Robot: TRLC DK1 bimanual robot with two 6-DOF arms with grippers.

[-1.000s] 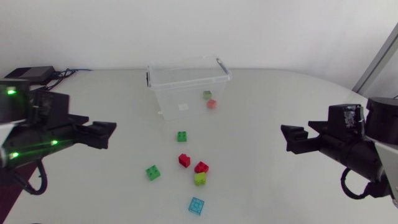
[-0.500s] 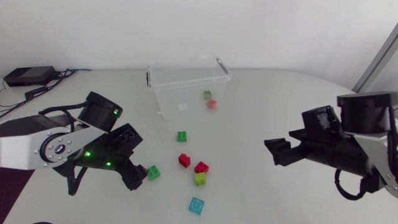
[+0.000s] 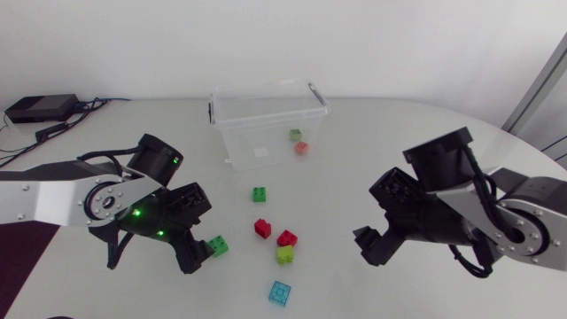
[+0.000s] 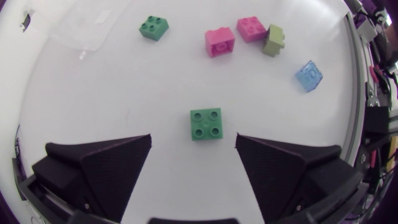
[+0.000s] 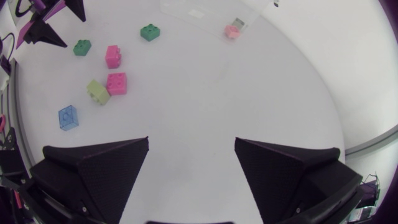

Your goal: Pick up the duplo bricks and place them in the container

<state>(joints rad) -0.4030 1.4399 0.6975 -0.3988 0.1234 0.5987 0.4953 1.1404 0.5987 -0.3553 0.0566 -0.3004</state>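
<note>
Left end effector (image 4: 193, 138) wide open, green brick (image 4: 206, 124) just ahead (untouched); right end effector (image 5: 191, 142) wide open, empty.

Left arm: the silver-grey left arm (image 3: 44, 199) runs out past the head view's left edge
Right arm: the silver-grey right arm (image 3: 532, 221) is cut off at the right edge
Container: the clear plastic container (image 3: 266, 124) shows only a corner in the left wrist view and a strip of wall in the right wrist view
Bricks inside: the small olive-green brick (image 3: 295, 135) and small red brick (image 3: 301, 148) sit behind the clear wall, studs too small to count
Fingers: the matte black left gripper (image 4: 193, 146) and right gripper (image 5: 191, 149) lose their finger bases at each wrist view's edge
</note>
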